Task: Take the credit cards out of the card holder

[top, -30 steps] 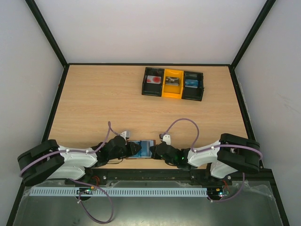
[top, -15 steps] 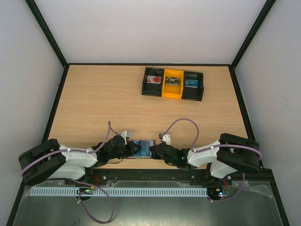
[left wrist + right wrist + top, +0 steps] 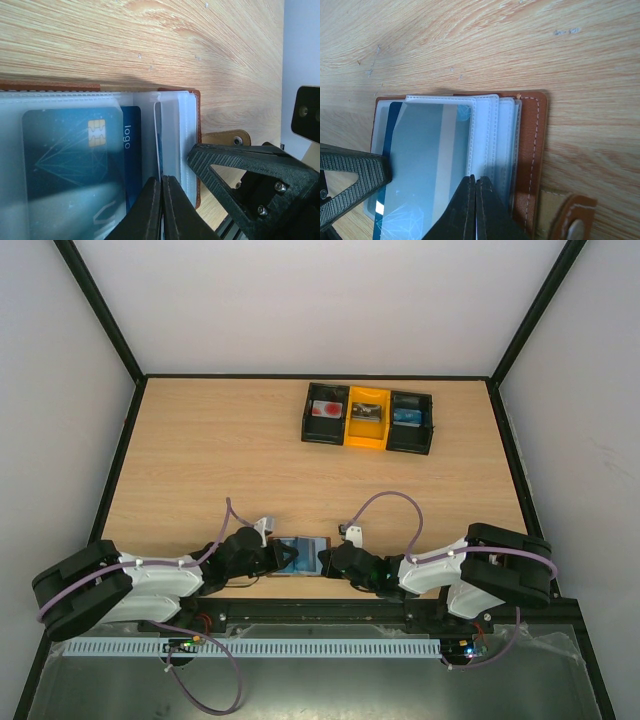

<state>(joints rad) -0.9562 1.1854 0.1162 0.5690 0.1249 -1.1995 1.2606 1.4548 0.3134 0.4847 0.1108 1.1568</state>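
Seen from above, the card holder (image 3: 305, 555) lies open at the lower middle of the surface (image 3: 200, 460), with your left end effector (image 3: 284, 559) and right end effector (image 3: 326, 560) at its two ends.

Left wrist: the fingers (image 3: 148, 210) are pinched shut on a clear sleeve (image 3: 170, 130) beside the blue credit card (image 3: 75, 150).

Right wrist: the fingers are clamped together on a clear sleeve at lower centre.

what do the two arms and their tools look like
The left arm and right arm have white shells alternating with bulky black joint housings. A lilac cable loops off the left one, and another off the right. The left tool and right tool each have two slim black fingers tapering to a point. Side-on, a finger is an open triangular frame with small silver screws.
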